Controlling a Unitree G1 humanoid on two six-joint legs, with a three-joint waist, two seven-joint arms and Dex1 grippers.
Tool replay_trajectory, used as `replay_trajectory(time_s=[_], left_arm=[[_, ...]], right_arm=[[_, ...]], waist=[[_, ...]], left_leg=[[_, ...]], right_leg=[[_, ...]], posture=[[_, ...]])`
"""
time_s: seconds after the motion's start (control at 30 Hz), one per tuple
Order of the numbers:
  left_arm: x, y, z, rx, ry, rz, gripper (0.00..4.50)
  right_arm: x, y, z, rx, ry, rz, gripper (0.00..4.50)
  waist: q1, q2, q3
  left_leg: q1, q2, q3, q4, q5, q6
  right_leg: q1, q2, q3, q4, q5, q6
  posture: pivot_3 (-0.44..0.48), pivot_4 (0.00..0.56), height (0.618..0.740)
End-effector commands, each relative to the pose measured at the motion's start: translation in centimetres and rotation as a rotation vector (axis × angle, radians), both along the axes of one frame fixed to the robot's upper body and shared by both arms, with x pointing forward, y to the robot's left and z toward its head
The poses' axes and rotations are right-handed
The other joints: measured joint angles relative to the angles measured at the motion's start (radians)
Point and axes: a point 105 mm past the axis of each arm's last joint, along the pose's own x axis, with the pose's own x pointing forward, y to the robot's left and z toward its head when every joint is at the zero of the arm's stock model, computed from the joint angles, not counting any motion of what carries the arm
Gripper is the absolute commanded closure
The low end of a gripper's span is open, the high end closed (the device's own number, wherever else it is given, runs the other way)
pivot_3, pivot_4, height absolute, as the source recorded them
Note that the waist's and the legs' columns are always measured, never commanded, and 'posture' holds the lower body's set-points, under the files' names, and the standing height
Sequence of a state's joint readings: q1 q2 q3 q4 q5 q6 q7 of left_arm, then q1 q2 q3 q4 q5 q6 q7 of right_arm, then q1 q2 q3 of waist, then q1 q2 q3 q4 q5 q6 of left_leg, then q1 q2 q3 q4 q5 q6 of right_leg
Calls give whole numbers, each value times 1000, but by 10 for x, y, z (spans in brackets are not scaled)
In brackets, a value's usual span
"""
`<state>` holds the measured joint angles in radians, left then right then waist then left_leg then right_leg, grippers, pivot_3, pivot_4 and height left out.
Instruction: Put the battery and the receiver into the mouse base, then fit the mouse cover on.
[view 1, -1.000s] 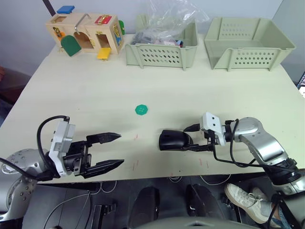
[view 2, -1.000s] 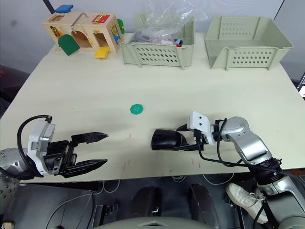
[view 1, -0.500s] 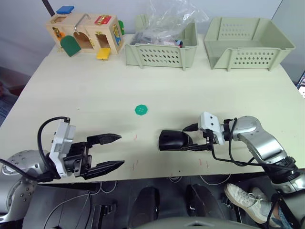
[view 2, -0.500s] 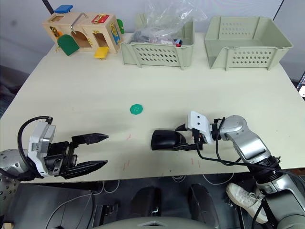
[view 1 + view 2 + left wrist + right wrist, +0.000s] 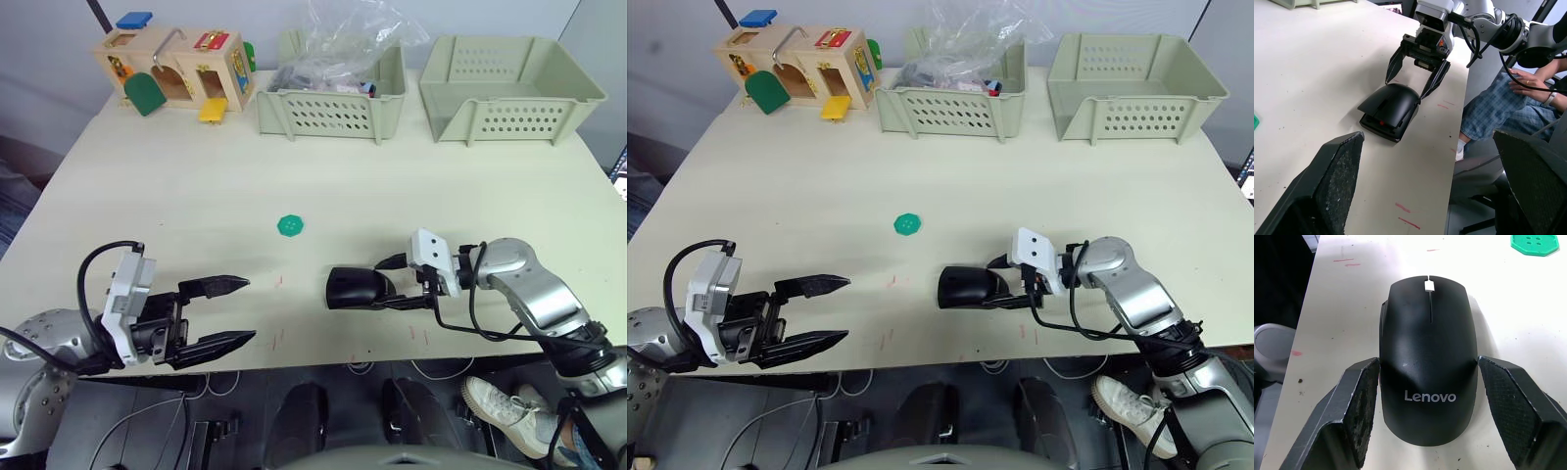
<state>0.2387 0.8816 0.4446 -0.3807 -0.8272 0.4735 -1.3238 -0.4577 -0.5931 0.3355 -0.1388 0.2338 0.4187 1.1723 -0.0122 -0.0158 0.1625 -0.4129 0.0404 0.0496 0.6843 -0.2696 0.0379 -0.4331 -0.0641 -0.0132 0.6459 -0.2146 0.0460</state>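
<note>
The mouse cover [image 5: 1427, 357], glossy black with white lettering, lies on top of the mouse base [image 5: 1382, 128] near the table's front edge, right of centre. A red patch shows in the gap under the cover's front end. My right gripper [image 5: 384, 284] straddles the rear half of the mouse, and its fingertips [image 5: 1369, 377] rest against both sides of the cover. My left gripper [image 5: 248, 309] hovers open and holds nothing at the front left, well apart from the mouse. The battery and the receiver are hidden.
A green disc [image 5: 291, 225] lies mid-table. At the back stand a wooden latch box [image 5: 176, 69], a basket [image 5: 333, 108] with a plastic bag, and another basket [image 5: 505, 98]. A seated person's legs [image 5: 1498, 107] are beside the table's front edge.
</note>
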Motion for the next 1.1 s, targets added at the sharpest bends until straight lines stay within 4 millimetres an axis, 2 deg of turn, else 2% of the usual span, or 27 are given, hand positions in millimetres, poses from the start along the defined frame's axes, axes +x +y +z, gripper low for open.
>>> replay_trajectory(time_s=[0.03, 0.37, 0.43, 0.57, 0.67, 0.77, 0.87, 0.93, 1.07, 1.1], left_arm=[[-1, -1, 10, 11, -55, -13, 0], [-2, -2, 9, 13, -57, -11, 0], [-1, -1, 9, 12, -58, -5, 0], [-2, 1, 7, 13, -55, 7, 0], [-2, 3, 6, 13, -51, 19, 0], [-2, 3, 5, 14, -50, 21, 0], [-2, 5, 3, 19, -46, 25, 0], [-2, 6, 2, 21, -44, 28, 0], [-2, 6, 2, 21, -43, 28, 0], [-2, 6, 2, 21, -43, 27, 0]], right_arm=[[-6, 6, 4, -5, -6, 47, 1167], [-7, 10, 8, -33, -33, 69, 1167], [-6, 11, 21, 7, -63, 71, 1167], [-12, 12, 61, 104, -55, 75, 1167], [-14, 26, 77, 79, -55, 51, 1167], [-16, 33, 74, -4, -82, 46, 1167], [-10, 44, 65, -131, -51, -51, 1167], [-14, 58, 66, -128, -6, -46, 1167], [-18, 69, 57, -152, -10, -41, 3042], [-16, 69, 54, -168, -24, -53, 3042]], waist=[[0, 0, 0], [1, 0, 0], [1, 0, 0], [1, 0, 0], [0, 0, 0], [-1, 1, 0], [-1, 1, 0], [-1, 0, 0], [2, 0, 0], [3, 0, 0]], left_leg=[[0, 0, 0, 0, 0, 0], [0, 0, 0, 0, 0, 0], [0, 0, 0, 0, 0, 0], [0, 0, -1, 0, 0, 0], [0, 0, -1, 0, 0, 0], [0, 0, -2, 0, 0, 0], [0, 0, -1, 0, 0, 0], [0, 0, -1, 0, 0, 0], [-1, 0, -2, 0, 0, 0], [-1, 0, -1, 0, 0, 0]], right_leg=[[0, 0, 0, 0, 0, 0], [0, 0, 0, 0, 0, 0], [0, 0, 0, 0, 0, 0], [0, 0, 0, 0, 0, 0], [0, 0, 0, 0, 0, 0], [-1, 0, 0, 1, 0, 0], [0, 0, -1, 1, 0, 0], [-1, -1, 0, 1, -1, -2], [-1, -1, -1, 1, -1, -3], [-1, -1, -1, 0, 0, -1]], posture=[[0, 150, 740], [0, 150, 740], [0, 150, 740], [0, 150, 740], [0, 150, 740], [0, 150, 740], [0, 150, 740], [0, 150, 740], [0, 150, 740], [0, 150, 740]])
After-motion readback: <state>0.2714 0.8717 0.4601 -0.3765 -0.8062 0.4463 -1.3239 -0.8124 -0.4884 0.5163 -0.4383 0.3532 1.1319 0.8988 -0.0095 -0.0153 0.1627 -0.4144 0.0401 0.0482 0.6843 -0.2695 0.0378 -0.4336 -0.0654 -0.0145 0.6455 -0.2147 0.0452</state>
